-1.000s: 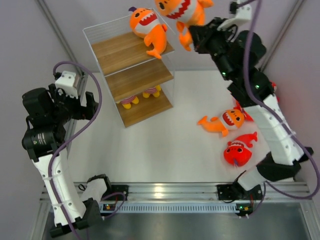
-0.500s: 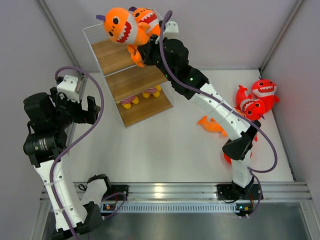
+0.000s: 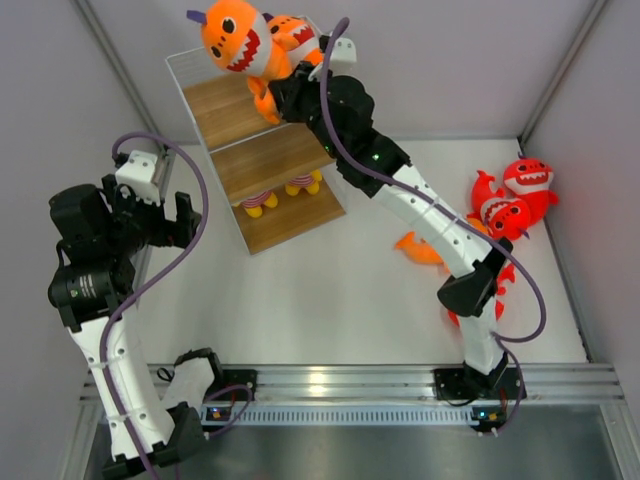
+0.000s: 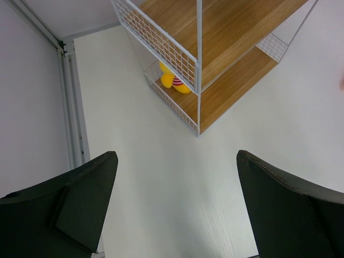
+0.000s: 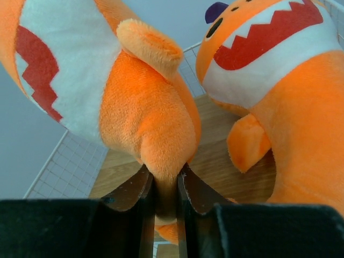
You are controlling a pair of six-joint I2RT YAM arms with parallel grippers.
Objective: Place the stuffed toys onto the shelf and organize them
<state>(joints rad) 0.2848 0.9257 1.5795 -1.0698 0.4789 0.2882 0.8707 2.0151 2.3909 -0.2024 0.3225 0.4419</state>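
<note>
Since a second ago the right arm has swung from the upper right of the top view across to the upper left, and the orange shark (image 3: 235, 40) that it carries now hangs over the top board of the shelf (image 3: 270, 160). The right hand (image 3: 282, 97) pinches this shark by a narrow lower part, probably the tail. In the wrist view this hand (image 5: 165, 185) has its jaws close together with orange plush squeezed between them, so the grip is not yet released. I think this thin part is chosen because the body is too fat for the jaws.

A second orange shark (image 3: 293, 33) sits already on the top board, just beside the carried one and to its right, so the free place seems to be on the left. The next step, as I judge, is to lower the toy there and let go.

At the middle left the left hand (image 3: 172, 215) waits with its jaws wide apart and holds nothing. Two red sharks (image 3: 515, 195) lie at the right edge of the worktop (image 3: 330, 290), well apart from the shelf, not yet placed.
</note>
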